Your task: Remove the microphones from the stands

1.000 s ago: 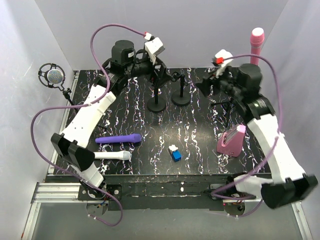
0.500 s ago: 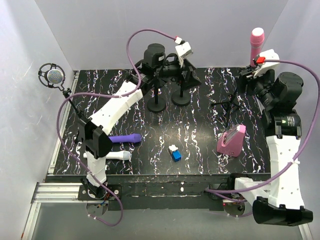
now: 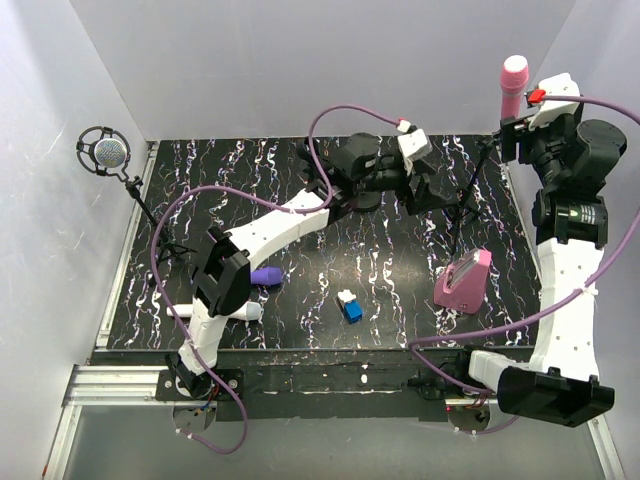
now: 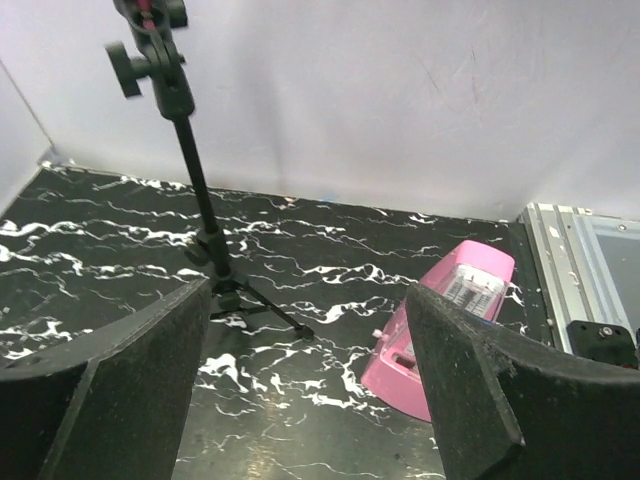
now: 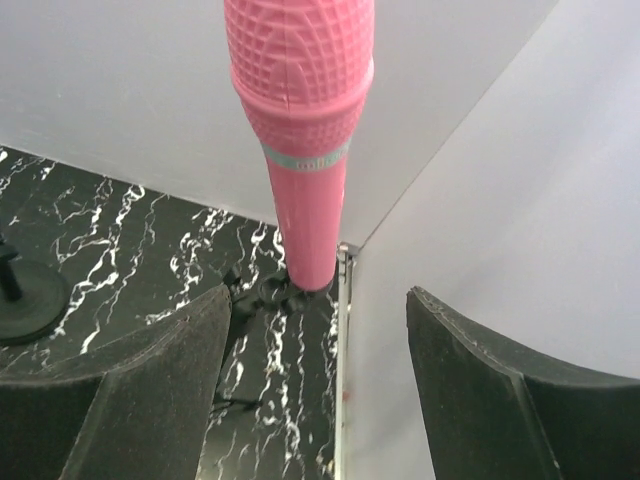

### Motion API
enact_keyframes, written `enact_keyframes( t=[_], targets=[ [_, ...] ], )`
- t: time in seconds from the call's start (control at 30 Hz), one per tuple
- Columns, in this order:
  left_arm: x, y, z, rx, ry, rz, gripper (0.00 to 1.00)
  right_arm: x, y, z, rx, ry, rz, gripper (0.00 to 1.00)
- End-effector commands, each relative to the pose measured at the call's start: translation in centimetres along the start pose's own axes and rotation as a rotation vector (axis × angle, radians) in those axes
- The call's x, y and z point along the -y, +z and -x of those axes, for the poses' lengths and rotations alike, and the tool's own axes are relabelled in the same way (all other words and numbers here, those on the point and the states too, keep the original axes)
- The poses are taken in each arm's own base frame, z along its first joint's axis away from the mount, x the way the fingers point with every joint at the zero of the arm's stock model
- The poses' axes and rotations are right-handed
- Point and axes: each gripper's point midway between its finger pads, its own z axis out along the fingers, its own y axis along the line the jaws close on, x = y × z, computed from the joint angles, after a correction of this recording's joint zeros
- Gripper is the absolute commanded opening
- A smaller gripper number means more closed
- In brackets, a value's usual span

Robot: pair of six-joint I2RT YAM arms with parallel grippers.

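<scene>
A pink microphone (image 3: 513,85) stands upright in the clip of a black tripod stand (image 3: 460,205) at the back right corner. In the right wrist view the microphone (image 5: 300,120) rises just ahead of my right gripper (image 5: 320,400), which is open and empty, with its fingers to either side below it. In the top view my right gripper (image 3: 515,132) is raised beside the microphone's lower part. My left gripper (image 3: 425,190) is open and empty, well above the table left of the stand. The left wrist view shows the stand's pole (image 4: 197,190) ahead of my left gripper (image 4: 310,400).
A pink box (image 3: 462,280) leans near the stand's feet and also shows in the left wrist view (image 4: 440,330). A blue and white block (image 3: 350,307), a purple microphone (image 3: 266,274) and a white microphone (image 3: 245,311) lie in front. A silver microphone (image 3: 105,153) hangs at far left.
My left arm swung from the back left across to the right, toward the tripod stand. My right arm rose and moved back right, up to the pink microphone.
</scene>
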Motion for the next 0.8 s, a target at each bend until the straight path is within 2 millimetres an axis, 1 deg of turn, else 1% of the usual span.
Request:
enact_keyframes(
  t=[0.0, 0.07, 0.1, 0.13, 0.2, 0.23, 0.27, 0.3, 0.37, 0.47, 0.5, 0.6, 0.67, 0.7, 0.73, 0.77],
  targets=[
    [0.5, -1.1, 2.8, 0.057, 0.007, 0.035, 0.77, 0.3, 2.0, 2.9, 0.18, -0.152, 0.034, 0.77],
    [0.9, -2.0, 3.1, 0.043, 0.024, 0.04, 0.78, 0.3, 3.1, 3.1, 0.208, -0.168, 0.048, 0.77],
    [1.0, -2.4, 3.1, 0.028, 0.052, 0.041, 0.78, 0.2, 3.7, 2.7, 0.2, -0.168, 0.058, 0.75],
    [1.2, -2.8, 3.1, 0.012, 0.068, 0.039, 0.78, 0.5, 4.3, 3.3, 0.228, -0.181, 0.052, 0.75],
    [1.1, -3.6, 2.9, -0.021, 0.102, 0.052, 0.78, 0.6, 5.3, 3.3, 0.248, -0.206, 0.051, 0.73],
    [1.3, -3.8, 3.3, -0.019, 0.122, 0.052, 0.78, 0.6, 5.6, 3.5, 0.259, -0.223, 0.056, 0.71],
    [1.2, -4.2, 2.8, -0.049, 0.119, 0.062, 0.79, 0.3, 6.0, 3.4, 0.266, -0.24, 0.076, 0.68],
    [1.1, -4.4, 2.9, -0.056, 0.123, 0.072, 0.79, 0.2, 6.2, 3.2, 0.27, -0.256, 0.082, 0.65],
    [0.9, -4.9, 3.3, -0.057, 0.134, 0.084, 0.79, -0.1, 6.3, 3.3, 0.284, -0.266, 0.097, 0.57],
    [0.5, -5.3, 3.1, -0.065, 0.115, 0.105, 0.79, -0.6, 5.9, 3.7, 0.29, -0.244, 0.109, 0.42],
    [0.4, -5.4, 3.0, -0.066, 0.101, 0.112, 0.79, -1.1, 5.7, 4.0, 0.298, -0.245, 0.117, 0.37],
    [0.1, -5.5, 2.9, -0.061, 0.083, 0.128, 0.79, -2.2, 4.9, 5.3, 0.327, -0.264, 0.112, 0.21],
    [-0.3, -5.2, 2.9, -0.048, 0.083, 0.135, 0.79, -2.8, 4.6, 6.2, 0.339, -0.284, 0.099, 0.14],
    [-0.5, -5.1, 2.8, -0.04, 0.074, 0.148, 0.79, -3.4, 4.4, 6.9, 0.352, -0.287, 0.095, 0.08],
    [-0.9, -4.8, 3.2, -0.014, 0.074, 0.161, 0.79, -3.4, 4.4, 7.5, 0.356, -0.284, 0.076, 0.03],
    [-1.3, -4.7, 3.3, -0.002, 0.064, 0.177, 0.8, -2.8, 4.3, 7.8, 0.348, -0.277, 0.041, 0.01]
  ],
)
